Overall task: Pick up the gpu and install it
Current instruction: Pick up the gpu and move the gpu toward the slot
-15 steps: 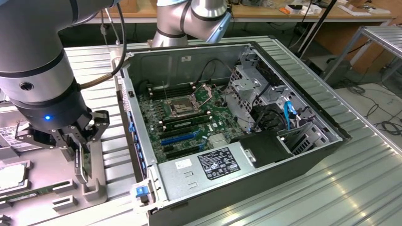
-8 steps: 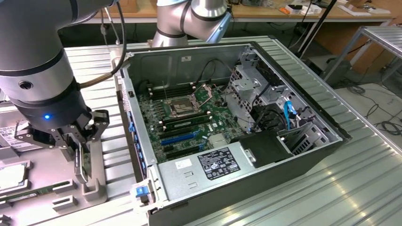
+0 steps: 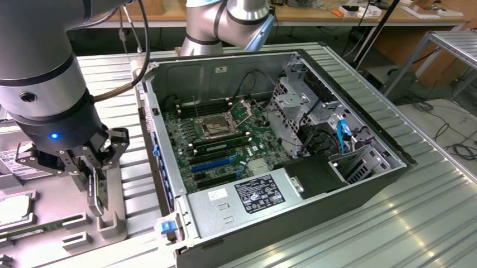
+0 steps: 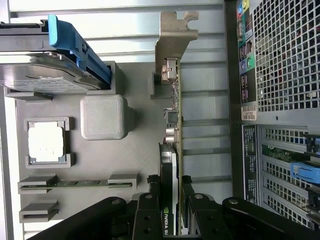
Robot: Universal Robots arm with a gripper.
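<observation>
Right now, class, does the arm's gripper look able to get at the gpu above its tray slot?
Yes, it seems so: the gripper sits down over the gpu, which is held on edge above the gray tray, its jaws apparently closed on the card's two faces. Nothing lies between them.

We see a ribbed metal table [image 3: 417,223] catching pale glints of light, with a long wooden bench [image 3: 313,18] behind it. On the exterior view's right a grey floor [image 3: 466,118] carries loose cables [image 3: 457,149], beside what may be a metal-framed rack [image 3: 447,39].
</observation>
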